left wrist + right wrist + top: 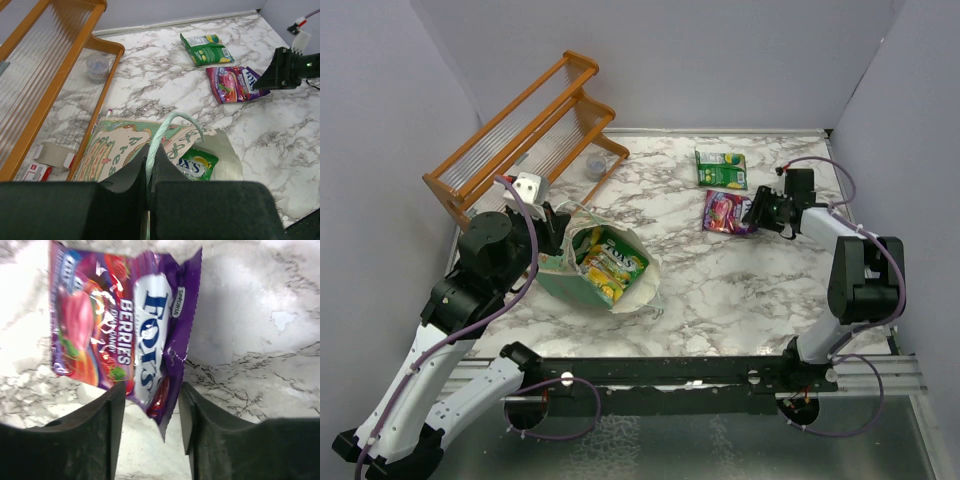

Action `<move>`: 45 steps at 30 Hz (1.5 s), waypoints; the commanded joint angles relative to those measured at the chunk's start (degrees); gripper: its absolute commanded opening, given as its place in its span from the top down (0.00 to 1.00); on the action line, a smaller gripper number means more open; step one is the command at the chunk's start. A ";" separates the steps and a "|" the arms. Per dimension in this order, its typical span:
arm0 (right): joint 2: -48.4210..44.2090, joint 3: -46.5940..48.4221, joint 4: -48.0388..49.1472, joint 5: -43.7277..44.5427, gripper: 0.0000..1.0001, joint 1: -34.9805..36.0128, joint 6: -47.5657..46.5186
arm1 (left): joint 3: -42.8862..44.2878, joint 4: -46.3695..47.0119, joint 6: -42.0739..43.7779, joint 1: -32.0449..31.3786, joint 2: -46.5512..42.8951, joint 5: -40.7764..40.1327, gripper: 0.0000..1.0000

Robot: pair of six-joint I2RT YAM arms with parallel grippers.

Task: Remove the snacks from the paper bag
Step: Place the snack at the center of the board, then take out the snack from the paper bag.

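Note:
The pale-green paper bag [558, 272] lies open on the marble table, left of centre, with green and yellow-green packets [612, 262] inside. My left gripper [149, 167] is shut on the bag's string handle [172, 120]; a green packet [197, 164] shows in the bag's mouth. A purple-pink berries packet [724, 212] lies flat on the table at the right. My right gripper [151, 407] is open, its jaws either side of that packet's near corner [165, 390]. A green packet [720, 168] lies behind it.
An orange wooden rack [525, 130] stands at the back left, with a small clear cup [596, 165] and a white box [528, 187] beside it. Grey walls close in the table on three sides.

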 commanded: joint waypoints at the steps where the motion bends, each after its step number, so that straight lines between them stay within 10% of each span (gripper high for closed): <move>1: -9.48 -3.26 7.02 3.35 0.51 -0.57 0.73 | 1.79 1.60 0.01 -0.02 -0.24 0.29 1.00; 14: -23.90 -23.68 41.69 -31.21 0.42 2.68 -3.74 | 0.67 2.99 -1.12 -0.05 -0.52 1.67 1.00; 31: -32.26 -13.45 12.08 -17.83 0.34 48.29 -72.94 | 0.15 3.64 -1.75 -0.05 -0.28 2.32 1.00; 45: -17.39 -1.48 -1.45 -0.95 0.37 61.52 -92.80 | 0.45 2.69 -2.15 -0.03 -1.65 1.66 1.00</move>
